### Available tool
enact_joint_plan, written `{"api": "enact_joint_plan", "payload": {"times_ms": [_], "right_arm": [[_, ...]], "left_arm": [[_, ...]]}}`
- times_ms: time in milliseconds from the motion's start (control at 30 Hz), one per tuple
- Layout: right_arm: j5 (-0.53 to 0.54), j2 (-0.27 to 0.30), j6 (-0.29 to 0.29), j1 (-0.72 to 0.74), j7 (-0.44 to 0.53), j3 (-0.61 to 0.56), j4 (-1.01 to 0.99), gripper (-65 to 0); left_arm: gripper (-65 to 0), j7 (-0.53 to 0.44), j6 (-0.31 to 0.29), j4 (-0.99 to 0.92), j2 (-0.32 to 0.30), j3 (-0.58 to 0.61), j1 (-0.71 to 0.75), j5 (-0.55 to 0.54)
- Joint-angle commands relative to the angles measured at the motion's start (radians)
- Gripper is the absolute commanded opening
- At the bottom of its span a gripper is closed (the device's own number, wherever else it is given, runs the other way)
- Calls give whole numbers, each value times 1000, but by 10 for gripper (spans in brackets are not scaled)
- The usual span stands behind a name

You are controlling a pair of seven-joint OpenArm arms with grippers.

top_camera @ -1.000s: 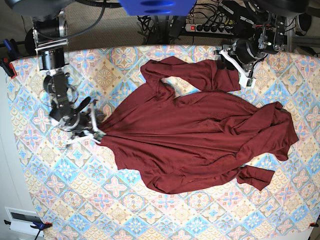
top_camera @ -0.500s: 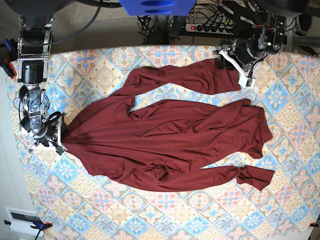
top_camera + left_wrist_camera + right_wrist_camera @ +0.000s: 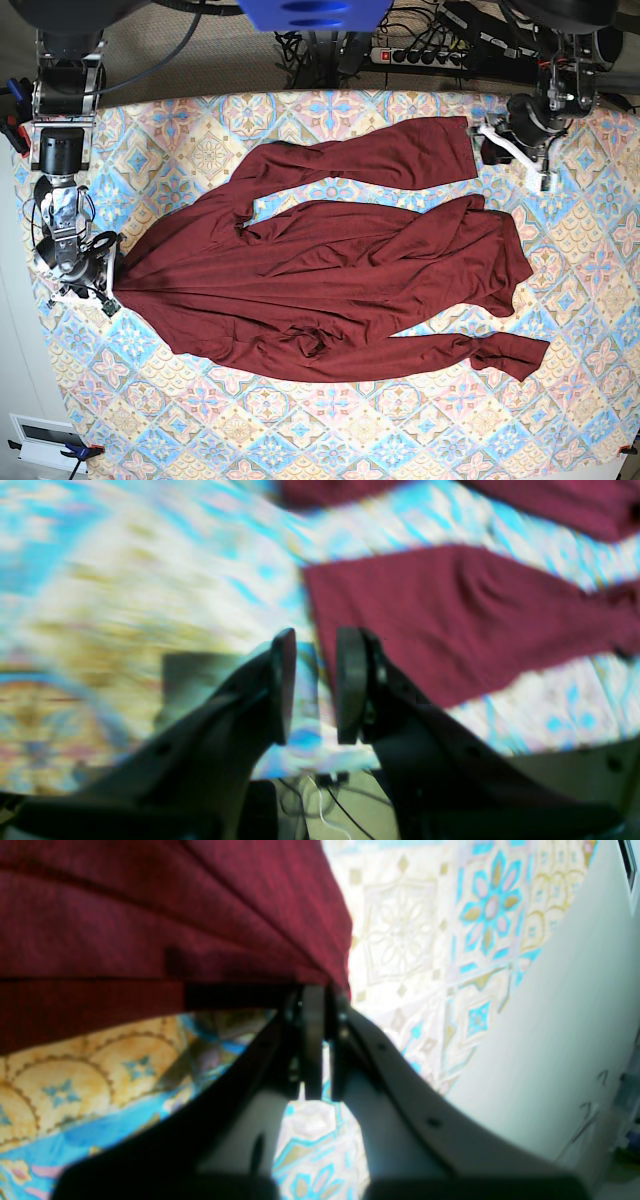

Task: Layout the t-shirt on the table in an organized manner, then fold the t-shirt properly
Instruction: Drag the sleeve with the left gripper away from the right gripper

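The dark maroon t-shirt (image 3: 340,280) lies spread across the patterned table (image 3: 250,430), with one long sleeve stretched along the far side and the other bunched at the near right. My right gripper (image 3: 105,290) is at the table's left edge, shut on the shirt's leftmost edge. The right wrist view shows its fingers (image 3: 312,1040) pinched on the maroon fabric (image 3: 150,915). My left gripper (image 3: 505,150) is at the far right, open and empty, just right of the far sleeve's end. In the left wrist view this gripper (image 3: 312,685) has a gap between its pads, with the sleeve end (image 3: 440,630) beside it.
A power strip (image 3: 430,55) and cables lie behind the table's far edge. A white box (image 3: 45,435) sits off the table's near left corner. A pale wall (image 3: 550,1040) runs close along the table's left side.
My right gripper has drawn the shirt's edge a little further left, flattening the body. My left gripper has let go of the far sleeve and moved right, away from it.
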Motion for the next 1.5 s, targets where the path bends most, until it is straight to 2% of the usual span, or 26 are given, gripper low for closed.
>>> {"api": "enact_joint_plan", "payload": {"times_ms": [0, 200, 367, 500, 833, 900, 1000, 1033, 1100, 1133, 1300, 1467], "right_arm": [[-3, 23, -15, 27, 6, 7, 16, -650], [-3, 23, -15, 27, 6, 7, 16, -650], [-3, 20, -15, 27, 6, 7, 22, -650], [-3, 20, -15, 26, 6, 7, 25, -650], [-3, 18, -15, 24, 6, 5, 25, -650], [-3, 18, -15, 24, 6, 5, 25, -650], [-3, 18, -15, 24, 6, 5, 25, -650], [-3, 18, -15, 24, 6, 5, 25, -650], [-3, 18, -15, 24, 6, 5, 25, -650], [-3, 18, -15, 24, 6, 5, 24, -650], [-3, 18, -15, 26, 6, 5, 19, -650], [-3, 18, -17, 27, 6, 7, 18, -650]], "left_arm": [[-525, -12, -3, 16, -11, -10, 1, -9], [-518, -9, -25, 17, -5, -7, -8, -13], [-447, -2, -17, -33, 24, -7, -50, -6], [-405, -4, -19, -121, 32, -1, -76, 41], [-402, -13, -23, -279, 43, 231, -194, 52], [-435, -13, -25, -281, 38, 275, -200, 46], [-577, -13, -65, -253, 15, 295, -201, 50], [-649, -13, -74, -239, 5, 289, -200, 50], [-649, -12, -82, -211, -12, 245, -197, 44], [-633, -12, -86, -187, -17, 202, -188, 44], [-650, -13, -88, -49, -14, -39, -142, 41], [-650, -6, -88, 42, -14, -185, -140, 27]]}}
